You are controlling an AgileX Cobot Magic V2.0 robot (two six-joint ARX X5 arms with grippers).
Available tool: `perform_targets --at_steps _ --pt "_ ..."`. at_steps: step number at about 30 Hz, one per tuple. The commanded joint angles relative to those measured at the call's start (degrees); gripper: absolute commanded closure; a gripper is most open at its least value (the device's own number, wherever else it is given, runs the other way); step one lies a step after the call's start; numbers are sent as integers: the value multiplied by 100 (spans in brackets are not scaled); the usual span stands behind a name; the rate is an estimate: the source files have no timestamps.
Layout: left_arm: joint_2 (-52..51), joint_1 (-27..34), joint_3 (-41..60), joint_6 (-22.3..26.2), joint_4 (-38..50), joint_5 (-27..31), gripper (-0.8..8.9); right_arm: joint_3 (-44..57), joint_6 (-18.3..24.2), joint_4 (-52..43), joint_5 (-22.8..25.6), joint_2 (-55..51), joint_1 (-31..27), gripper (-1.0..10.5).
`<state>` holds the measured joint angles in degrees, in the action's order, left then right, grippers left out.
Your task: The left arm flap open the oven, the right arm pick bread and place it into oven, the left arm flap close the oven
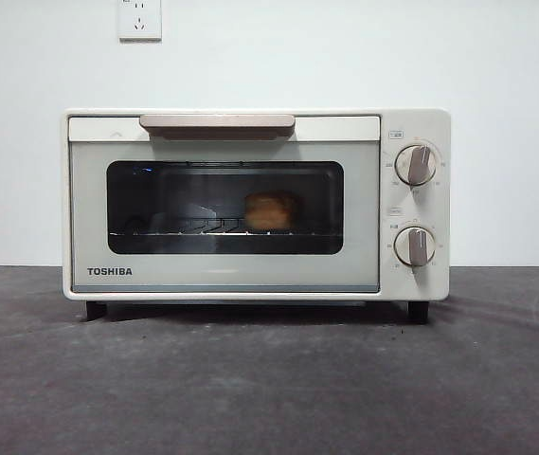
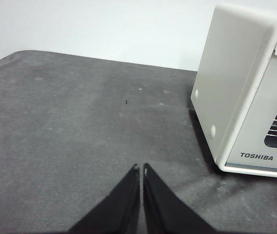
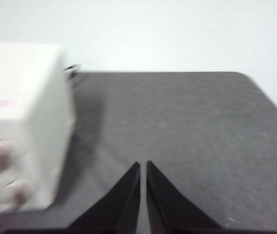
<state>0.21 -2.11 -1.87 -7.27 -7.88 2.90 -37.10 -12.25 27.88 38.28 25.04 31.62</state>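
Observation:
The cream-white TOSHIBA oven (image 1: 250,204) stands on the dark table with its door shut. The golden-orange bread (image 1: 270,211) lies on the wire rack inside, seen through the dark glass window. My left gripper (image 2: 140,167) is shut and empty, over bare table beside the oven's side wall (image 2: 226,87). My right gripper (image 3: 143,164) is shut and empty, over bare table beside the oven's knob side (image 3: 21,126). Neither arm shows in the front view.
The beige bar handle (image 1: 217,123) runs along the door's top, and two beige knobs (image 1: 416,164) sit on the oven's right panel. A white wall with sockets (image 1: 139,19) stands behind. The grey table (image 1: 269,389) stretches in front of the oven.

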Motion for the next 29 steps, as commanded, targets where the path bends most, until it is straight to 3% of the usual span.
perform_targets --at_steps 1,3,8,12,22,29 --pt "-2 7 118 -52 59 13 793 881 -39 -813 37 -461 -564 928" --pt "-2 7 118 -52 59 13 793 1440 -291 -914 -42 -868 -1012 928" --pt "-2 7 118 -52 59 13 793 2413 -411 -911 -313 -1655 -1683 928" --pt "-2 7 118 -52 59 13 793 2855 -345 -911 -1128 -1996 -2002 928" --pt "-2 7 118 -52 57 13 793 3403 717 -1056 -3195 -2483 -2302 928" --pt "-2 7 118 -52 59 13 793 3453 841 -1246 -3340 -2483 -2341 928"
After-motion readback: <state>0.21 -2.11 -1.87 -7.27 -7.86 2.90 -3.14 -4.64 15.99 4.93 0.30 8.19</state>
